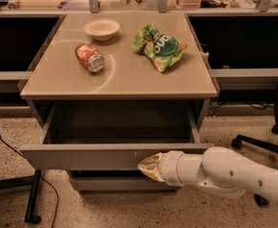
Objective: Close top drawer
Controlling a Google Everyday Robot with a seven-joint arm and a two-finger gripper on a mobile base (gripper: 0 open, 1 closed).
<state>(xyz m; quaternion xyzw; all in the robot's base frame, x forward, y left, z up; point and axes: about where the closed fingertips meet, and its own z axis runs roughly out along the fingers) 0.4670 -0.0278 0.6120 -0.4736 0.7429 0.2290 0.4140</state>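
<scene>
While the top drawer (pixel 81 156) stands pulled out, the tool (pixel 144 166), pressed together, touches its front.

You've got the top drawer (pixel 81 156) standing open under the table (pixel 129 82). The gripper (pixel 148 166) is at its front's lower edge, right of centre. On top: bowl (pixel 101 29), tipped red can (pixel 89 57), green chip bag (pixel 160 45).

tabletop (pixel 129 82): tan, flat, carries 3 items, all apart
bowl (pixel 101 29): pale, upright, abt 11 o'clock, nr back edge
can (pixel 89 57): red, on its side, abt 9 o'clock
chip bag (pixel 158 46): green, crumpled, abt 3 o'clock
gripper (pixel 145 166): below tabletop, abt 5 o'clock, at top drawer (pixel 81 156) front
</scene>
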